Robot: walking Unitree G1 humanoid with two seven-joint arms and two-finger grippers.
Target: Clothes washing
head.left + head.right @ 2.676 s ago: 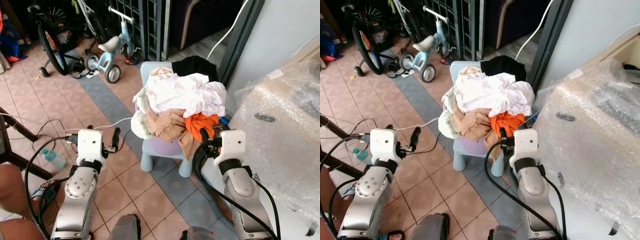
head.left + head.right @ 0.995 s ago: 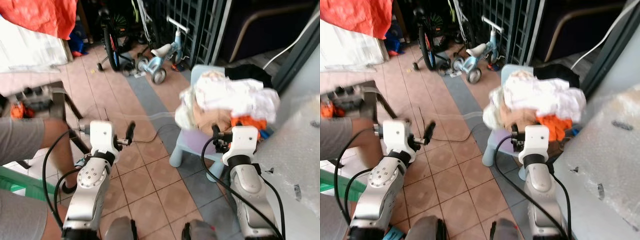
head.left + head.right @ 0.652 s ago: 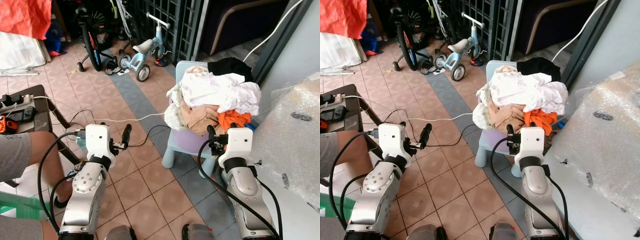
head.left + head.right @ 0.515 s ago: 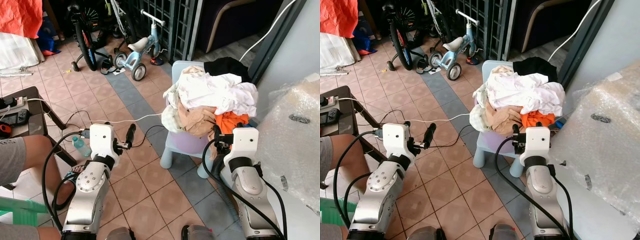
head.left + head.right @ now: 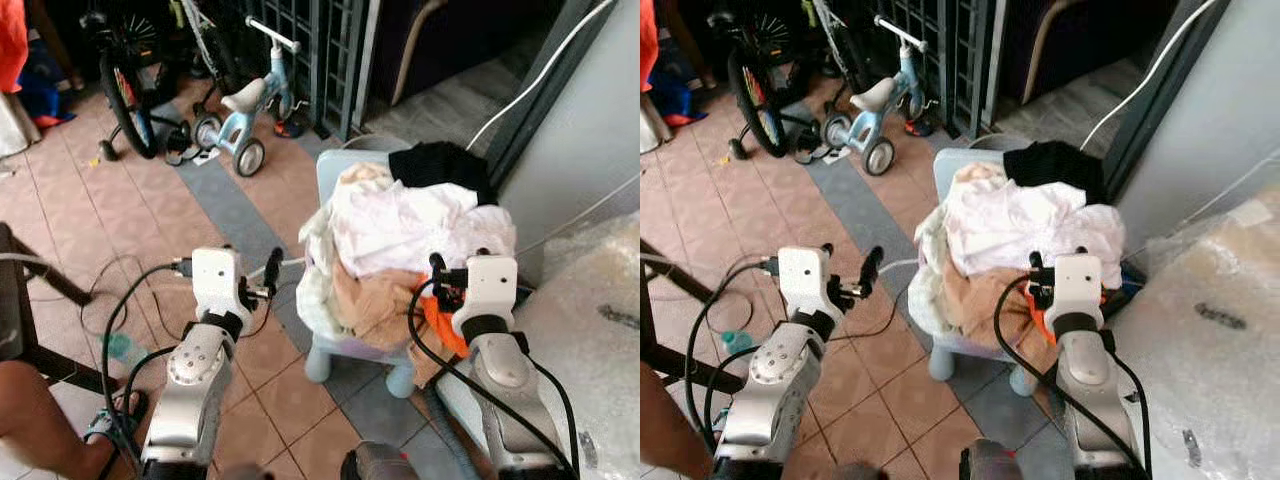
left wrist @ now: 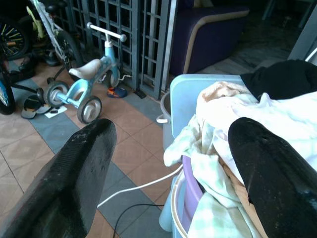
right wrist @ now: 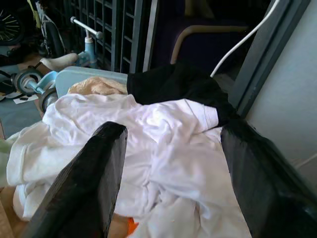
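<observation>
Facing the clothes pile (image 5: pixel 400 240) on the chair (image 5: pixel 345 170); left gripper (image 6: pixel 168 163) and right gripper (image 7: pixel 171 168) jaws wide apart, holding nothing; tricycle (image 5: pixel 245 110) behind.

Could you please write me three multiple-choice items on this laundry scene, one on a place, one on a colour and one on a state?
1. Where does the pile of clothes sit?
A. on the light blue chair
B. on the tiled floor
C. on the tricycle

2. What colour is the garment at the back of the pile?
A. red
B. black
C. green

3. How do the fingers of the right gripper stand?
A. shut on a white shirt
B. shut on a cable
C. open, holding nothing

Answers:
1. A, as the heap rests in a tub on the small chair, off the floor.
2. B, as the black garment lies at the far edge, behind the white ones.
3. C, as the right wrist view has the two fingers wide apart over the white clothes, with nothing between them.
</observation>
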